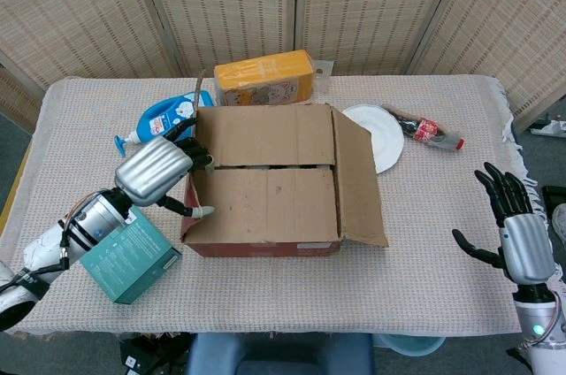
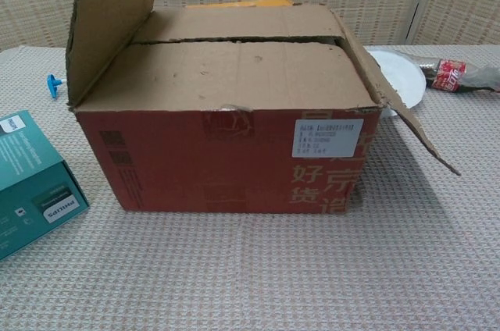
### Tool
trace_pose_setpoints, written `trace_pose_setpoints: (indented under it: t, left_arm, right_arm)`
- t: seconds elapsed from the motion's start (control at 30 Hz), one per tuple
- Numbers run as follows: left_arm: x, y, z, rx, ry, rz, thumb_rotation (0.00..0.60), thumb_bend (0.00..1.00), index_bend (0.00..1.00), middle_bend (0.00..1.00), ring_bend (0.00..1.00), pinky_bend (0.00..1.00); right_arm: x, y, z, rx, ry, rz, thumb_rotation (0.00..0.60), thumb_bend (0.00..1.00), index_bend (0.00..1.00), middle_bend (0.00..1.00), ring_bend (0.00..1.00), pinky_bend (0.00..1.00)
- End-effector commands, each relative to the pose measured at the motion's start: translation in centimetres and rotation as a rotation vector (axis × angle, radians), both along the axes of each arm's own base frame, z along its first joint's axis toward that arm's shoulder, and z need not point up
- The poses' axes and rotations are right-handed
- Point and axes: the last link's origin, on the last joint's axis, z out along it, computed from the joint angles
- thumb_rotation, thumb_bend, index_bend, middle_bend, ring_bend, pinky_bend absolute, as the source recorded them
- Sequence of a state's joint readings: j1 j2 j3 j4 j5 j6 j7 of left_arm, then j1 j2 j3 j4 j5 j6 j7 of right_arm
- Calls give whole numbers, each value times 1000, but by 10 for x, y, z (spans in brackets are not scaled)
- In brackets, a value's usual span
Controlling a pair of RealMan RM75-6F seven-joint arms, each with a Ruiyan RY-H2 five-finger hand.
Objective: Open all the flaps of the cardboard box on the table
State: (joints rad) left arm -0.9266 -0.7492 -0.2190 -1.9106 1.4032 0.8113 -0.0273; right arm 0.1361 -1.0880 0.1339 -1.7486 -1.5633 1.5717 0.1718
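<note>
Lifting left side flap (image 2: 109, 23) with left hand (image 1: 159, 172), fingers curled on its edge at cardboard box (image 1: 265, 207); right hand (image 1: 517, 225) hanging splayed, empty, well apart; closed long flaps running crosswise just beyond fingertips.

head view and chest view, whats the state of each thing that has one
red-brown cardboard box: left end flap raised, right end flap folded out, two long flaps lying flat
left hand: at the box's left edge, on the raised flap's upper edge
right hand: open, holding nothing
plastic cola bottle: lying on its side
</note>
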Motion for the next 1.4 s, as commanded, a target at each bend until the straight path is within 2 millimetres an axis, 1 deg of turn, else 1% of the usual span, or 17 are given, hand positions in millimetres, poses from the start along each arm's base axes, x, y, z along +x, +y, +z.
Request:
trace_pose_setpoints:
  t: [0.03,0.1,0.27,0.47,0.57,0.7,0.87,0.97,1.1,1.23,1.4]
  left_arm:
    - [-8,1,12,40,-12,28,278,217,440,406,316,0]
    - [-14,1,18,61,-10,49,275,217,443,406,316,0]
    - [-38,2,32,112,36,125,274,217,446,406,316,0]
    - [-63,3,39,142,84,216,277,217,451,405,316,0]
    - [-68,4,40,152,81,245,274,217,452,406,316,0]
    - [-67,4,41,184,47,233,278,218,450,405,316,0]
    - [-64,-2,32,167,-4,202,277,218,442,406,316,0]
    - [-61,-7,23,131,-25,188,273,218,438,406,316,0]
    - [-57,-14,10,83,-27,154,276,218,433,406,316,0]
    - [-54,-24,-1,41,-20,119,275,218,434,406,316,0]
    - [-52,-33,-9,11,-22,93,273,219,434,406,317,0]
  right_arm:
    - [-1,-2,1,0,-3,-1,600,275,53,45,75,30]
    - [0,-4,2,0,-3,2,600,275,53,45,74,31]
    - [1,-7,3,3,0,4,600,274,53,45,75,30]
    - [5,-11,-1,23,3,17,600,274,53,45,76,31]
    - [9,-15,-4,44,11,32,600,275,53,45,76,31]
    - [18,-23,-8,84,25,60,600,275,53,45,74,30]
    - [35,-43,-20,162,37,105,600,274,53,45,74,31]
    - [50,-60,-32,219,47,144,600,275,53,45,75,30]
    - [72,-90,-49,277,55,181,600,275,53,45,76,31]
    - [95,-115,-65,304,58,207,600,275,53,45,76,31]
    - [123,-140,-86,330,59,241,600,275,53,45,76,30]
